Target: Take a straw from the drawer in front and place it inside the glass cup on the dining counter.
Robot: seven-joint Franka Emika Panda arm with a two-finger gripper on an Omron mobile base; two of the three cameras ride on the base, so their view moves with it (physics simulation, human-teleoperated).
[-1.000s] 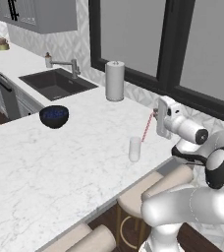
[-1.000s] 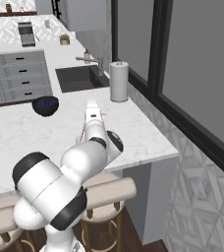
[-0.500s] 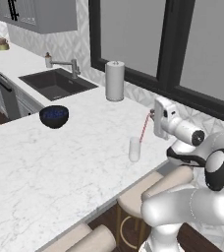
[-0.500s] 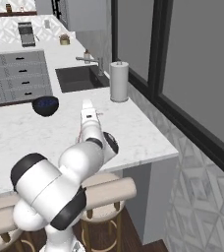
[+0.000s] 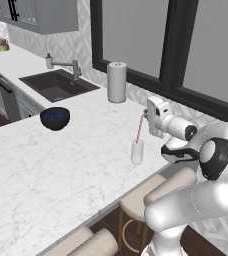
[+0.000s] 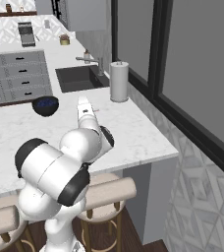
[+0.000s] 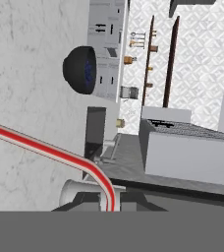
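One straw runs down and to the left from the clenched jaws of the gripper that pinch its top; its lower end is at the rim of the glass cup on the dining counter, long axis near-upright.

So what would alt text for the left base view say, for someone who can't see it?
A white robot arm's end effector holds a pink-red straw whose lower end is at the rim of a glass cup on a white marble counter. A dark blue bowl sits farther left.
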